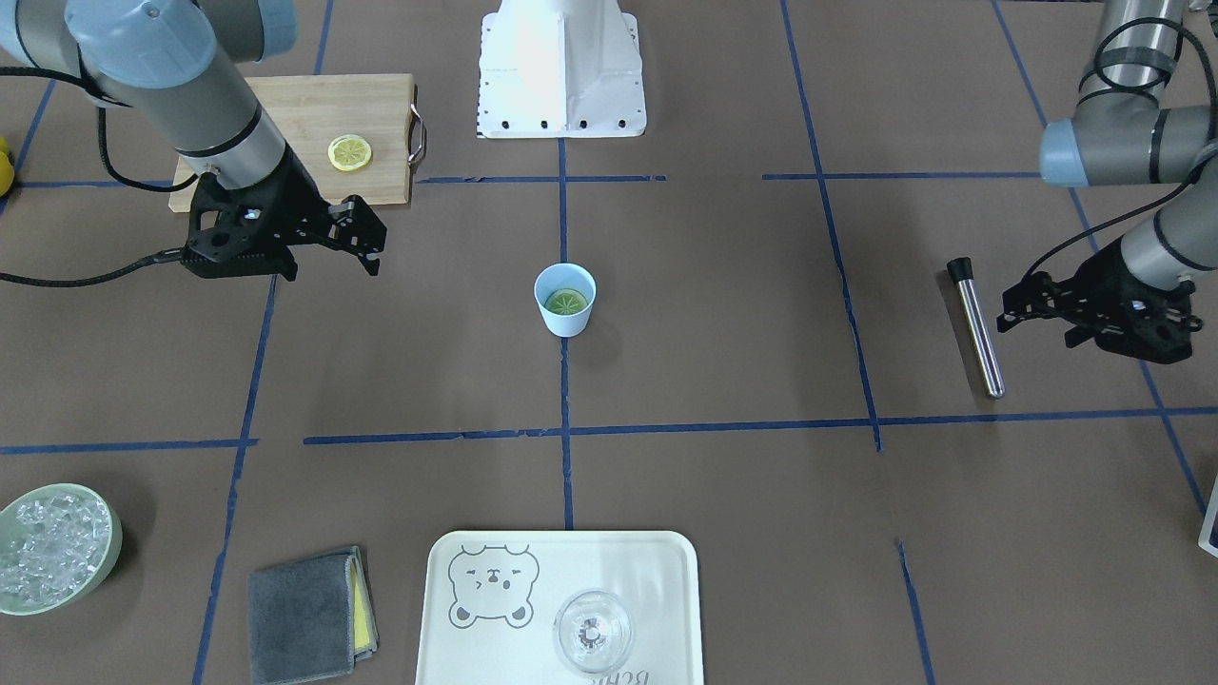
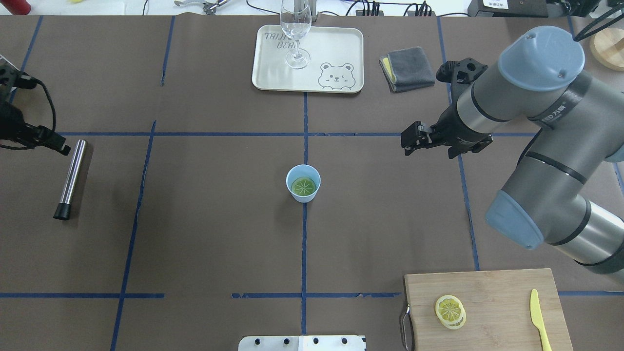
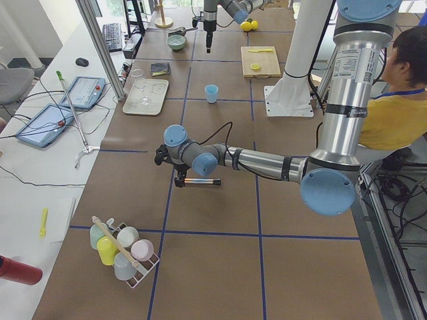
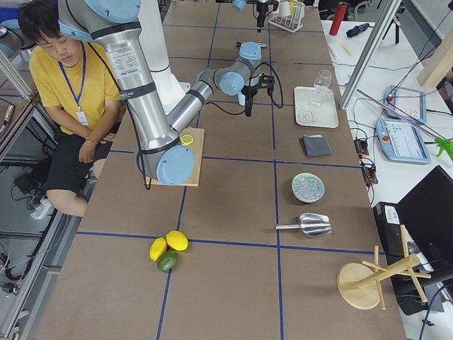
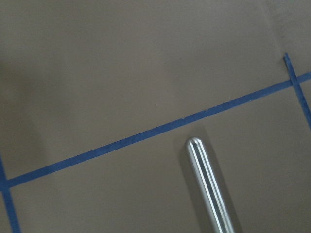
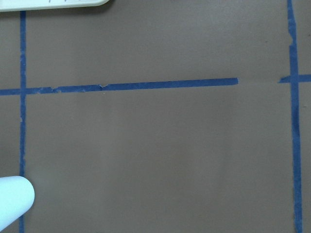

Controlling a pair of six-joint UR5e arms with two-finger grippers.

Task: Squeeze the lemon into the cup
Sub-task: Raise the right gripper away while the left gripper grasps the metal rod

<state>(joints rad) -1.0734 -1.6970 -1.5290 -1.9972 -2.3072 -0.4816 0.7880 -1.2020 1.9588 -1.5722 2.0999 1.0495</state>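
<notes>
The pale-blue cup (image 1: 565,325) stands upright at the table's middle, with a lime slice (image 1: 566,303) lying flat inside it. The cup also shows in the overhead view (image 2: 302,197), and its edge shows in the right wrist view (image 6: 12,201). A lemon slice (image 1: 349,153) lies on the wooden cutting board (image 1: 304,105). My right gripper (image 1: 366,238) hangs open and empty above the table between board and cup, well apart from the cup. My left gripper (image 1: 1011,309) looks open and empty, beside a steel rod (image 1: 977,328).
A yellow plastic knife (image 2: 540,317) lies on the board. A white tray (image 1: 666,571) with a clear glass (image 1: 592,630) stands at the far edge. A green bowl of ice (image 1: 52,561) and a grey cloth (image 1: 304,614) sit near it. The robot base (image 1: 559,67) is behind the cup.
</notes>
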